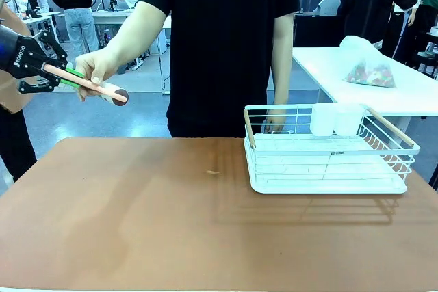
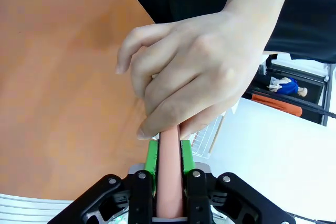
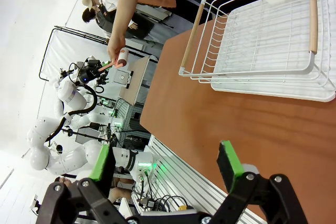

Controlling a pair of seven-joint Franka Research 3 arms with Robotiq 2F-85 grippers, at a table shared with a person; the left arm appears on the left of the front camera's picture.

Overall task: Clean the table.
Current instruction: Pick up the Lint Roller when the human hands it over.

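Front view: one table (image 1: pixel 171 230), reddish-brown with rounded corners, spans the foreground from the near edge to where the person stands.

On it stands one white wire rack (image 1: pixel 328 163), by the far edge towards the far-right corner. The rack has two wooden handles, one at each end. Two white containers (image 1: pixel 335 120) stand side by side at the back of the rack. One small pale mark (image 1: pixel 213 172) lies on the bare top, just left of the rack.

Left gripper (image 1: pixel 74 78): raised in the air above and beyond the far-left corner, well clear of the top. One pink-handled tool (image 1: pixel 102 87) is in it, slanting down to the right and ending in a short head with a dark face.

Left wrist view: the green pads (image 2: pixel 151 156) are closed against both sides of the pink handle, with no gap. The person's hand (image 2: pixel 199 72) is wrapped round the same handle just beyond the pads, fingers curled, knuckles up. The handle is thus held at two points, by gripper and hand. The person's other arm hangs straight down behind the rack's far-left corner.

Right wrist view: the right gripper (image 3: pixel 164 161) hangs above the table's edge, its fingers spread wide with nothing between them. The rack lies farther along the top.
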